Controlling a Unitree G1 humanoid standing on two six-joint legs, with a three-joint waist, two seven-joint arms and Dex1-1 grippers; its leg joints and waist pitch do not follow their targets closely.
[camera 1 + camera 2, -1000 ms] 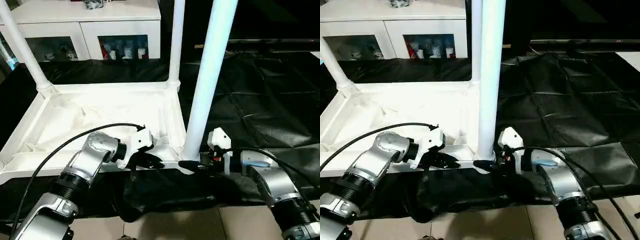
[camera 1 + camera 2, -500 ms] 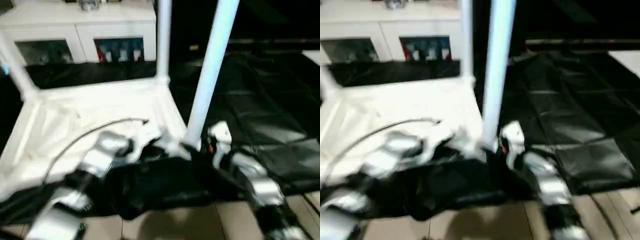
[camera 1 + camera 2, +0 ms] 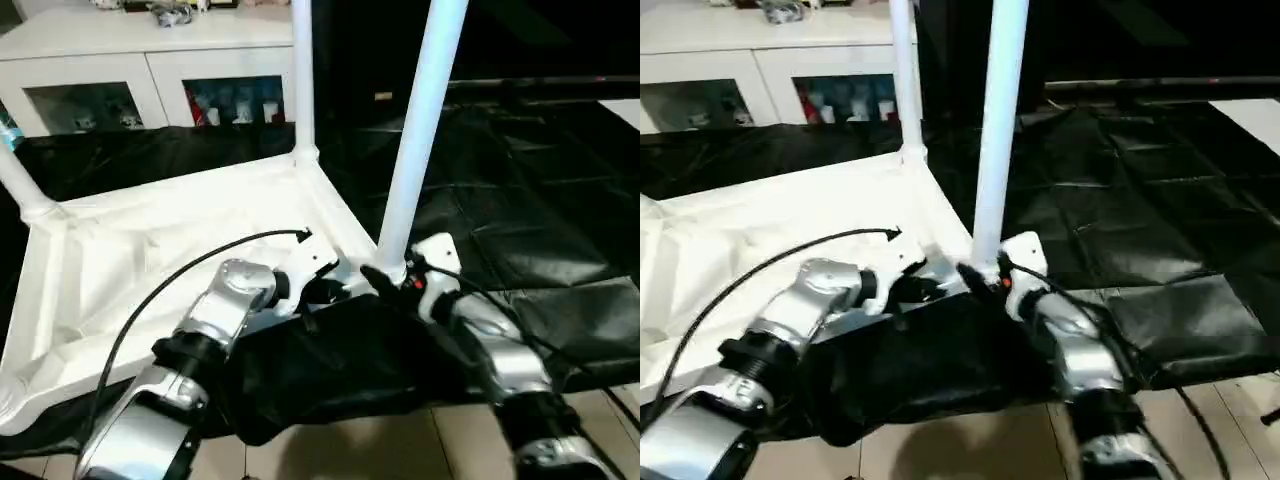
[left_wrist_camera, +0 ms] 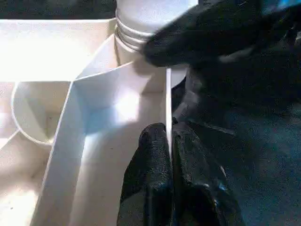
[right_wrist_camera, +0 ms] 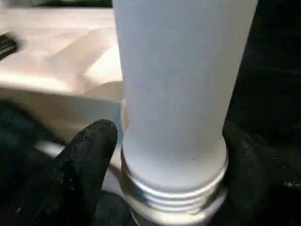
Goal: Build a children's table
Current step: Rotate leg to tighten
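The white tabletop (image 3: 120,270) lies upside down on a black sheet, ribs up and turned at an angle to me. Three white legs stand in its corner sockets: the near right one (image 3: 415,130), a far one (image 3: 302,80) and a left one (image 3: 18,182). My left gripper (image 3: 325,292) is shut on the thin rim wall (image 4: 167,108) next to the near right socket, with one finger (image 4: 150,179) on each side of it. My right gripper (image 3: 385,278) is shut on the base of the near right leg (image 5: 183,84), just above its ridged collar.
White cabinets with glass fronts (image 3: 160,70) stand behind the tabletop. The black sheet (image 3: 540,200) spreads out to the right and bunches up under my forearms. Pale floor tiles (image 3: 400,450) show at the near edge. A black cable (image 3: 200,260) loops over my left arm.
The tabletop has swung round, its near right corner pushed away from me, and both grippers have kept their hold on it. The head camera has shifted as well.
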